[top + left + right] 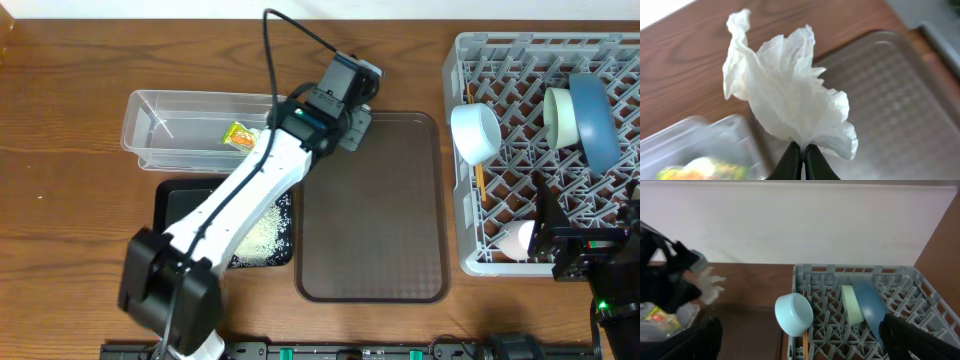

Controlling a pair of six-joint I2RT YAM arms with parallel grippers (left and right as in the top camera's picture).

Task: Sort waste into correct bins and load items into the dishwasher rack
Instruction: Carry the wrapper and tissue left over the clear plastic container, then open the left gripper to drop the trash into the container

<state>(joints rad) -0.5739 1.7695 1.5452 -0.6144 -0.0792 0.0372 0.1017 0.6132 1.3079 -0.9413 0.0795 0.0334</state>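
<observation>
Left tool (802,156), closed, is pinching the white tissue (790,95) above the brown tray (900,100). Right tool (800,330) is hovering wide open and empty over the rack (855,270).

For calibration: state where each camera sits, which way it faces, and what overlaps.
Overhead: above the table, looking straight down; left arm crosses the black tray, right arm at the rack.
Left wrist: looks down past the left end effector, shut on the tissue, brown tray beneath.
Right wrist: high, facing the back wall across the rack; the right end effector's open fingers frame the bottom corners.
Shared: overhead and right wrist both show the rack.
</observation>
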